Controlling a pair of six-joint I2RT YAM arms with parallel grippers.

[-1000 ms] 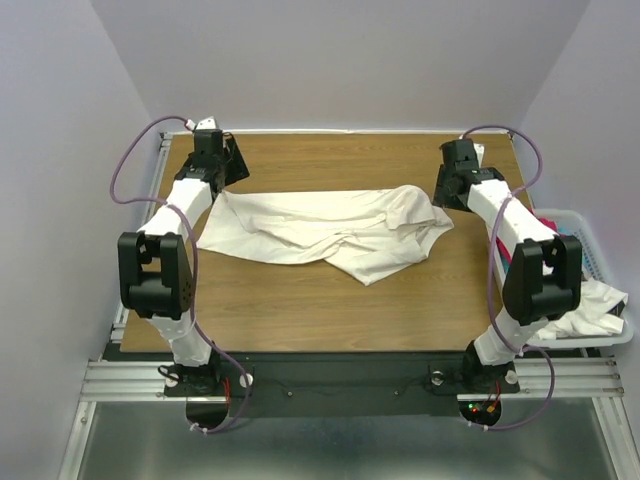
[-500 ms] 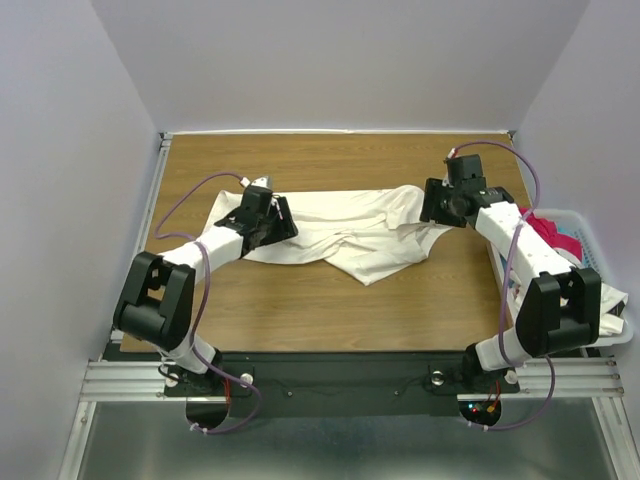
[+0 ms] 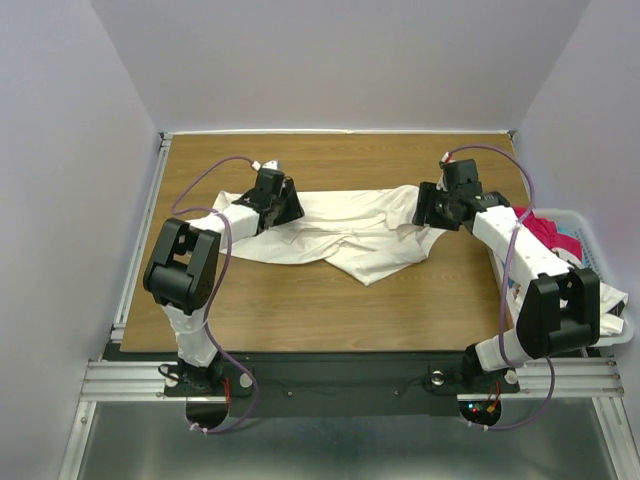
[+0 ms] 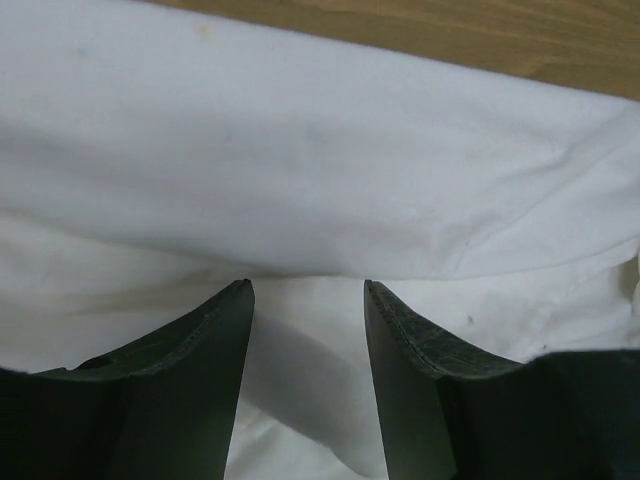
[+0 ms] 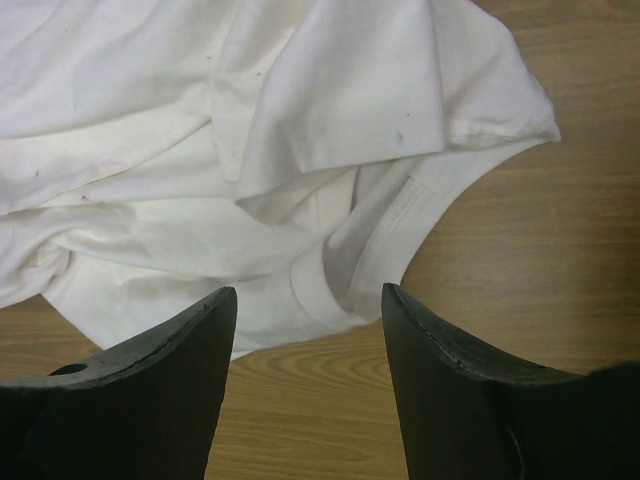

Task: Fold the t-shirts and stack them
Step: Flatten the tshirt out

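Note:
A plain off-white t-shirt lies crumpled across the middle of the wooden table. My left gripper is down over its left part. In the left wrist view the left gripper is open, with the off-white t-shirt filling the space beneath and between its fingers. My right gripper is at the shirt's right end. It is open above the off-white t-shirt. A magenta-red t-shirt and a white t-shirt sit in the basket.
A white slatted basket stands off the table's right edge, beside the right arm. Bare wood shows behind the shirt and in front of it. Purple walls close in the back and both sides.
The left arm swung in from the back left corner onto the shirt's left part. The right gripper moved from the back right to the shirt's right end. The shirt's left edge has stayed in place.

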